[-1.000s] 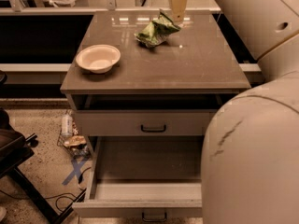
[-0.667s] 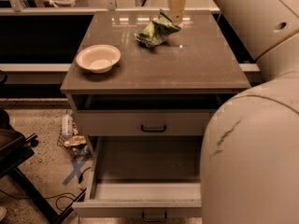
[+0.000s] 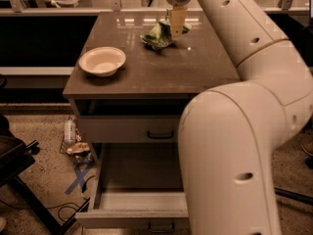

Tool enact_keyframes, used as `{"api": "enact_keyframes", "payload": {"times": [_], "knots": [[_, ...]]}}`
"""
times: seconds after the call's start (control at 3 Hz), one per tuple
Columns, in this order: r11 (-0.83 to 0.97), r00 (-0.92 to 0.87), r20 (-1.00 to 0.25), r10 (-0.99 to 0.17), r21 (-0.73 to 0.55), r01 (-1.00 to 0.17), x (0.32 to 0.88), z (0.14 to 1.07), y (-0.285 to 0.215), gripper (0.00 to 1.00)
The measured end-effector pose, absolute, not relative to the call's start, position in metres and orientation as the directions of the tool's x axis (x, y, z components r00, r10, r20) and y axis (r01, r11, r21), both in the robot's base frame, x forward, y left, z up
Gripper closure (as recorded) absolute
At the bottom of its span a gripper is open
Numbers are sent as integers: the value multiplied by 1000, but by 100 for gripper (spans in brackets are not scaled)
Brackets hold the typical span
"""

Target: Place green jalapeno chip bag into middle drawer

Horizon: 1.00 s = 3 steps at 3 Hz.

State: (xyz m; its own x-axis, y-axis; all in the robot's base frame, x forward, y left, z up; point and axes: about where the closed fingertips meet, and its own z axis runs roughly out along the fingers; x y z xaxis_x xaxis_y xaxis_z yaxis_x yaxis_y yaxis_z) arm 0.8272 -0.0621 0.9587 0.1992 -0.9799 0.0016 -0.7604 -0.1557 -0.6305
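Cream-white robot arm (image 3: 234,170) is filling the near right of the view, its thick links climbing and reaching away over the table. Low down beside it, the wide grey-beige middle drawer (image 3: 132,214) is standing pulled out, its long flat tray lying bare and its small dark bar handle showing at the bottom edge. Just above, another grey drawer front (image 3: 122,129) is showing no tray. Further back, the brown flat-topped table (image 3: 161,77) is carrying a round cream-white bowl (image 3: 102,61) near its left edge. Well apart from the bowl, toward the far side, the small shiny green jalapeno chip bag (image 3: 155,35) is lying crumpled on the top. The claw (image 3: 177,31) is hanging at the bag's right edge; whether it is touching it or is somewhere over it, how far open it is, and whether it is gripping the foil, I cannot tell. The bag is not looking lifted, so the grasp seems to be the step in hand. The next move is calling for a sure hold on the slippery foil, a lift clear of the table, then a carry forward and down over the open tray.
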Motion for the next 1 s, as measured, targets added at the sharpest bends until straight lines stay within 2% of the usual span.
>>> {"api": "enact_keyframes", "payload": {"times": [0.67, 1.0], "knots": [[-117, 214, -110, -971, -564, -818, 858, 892, -42, 6], [-117, 220, -128, -967, -545, -830, 865, 873, -32, 24]]}}
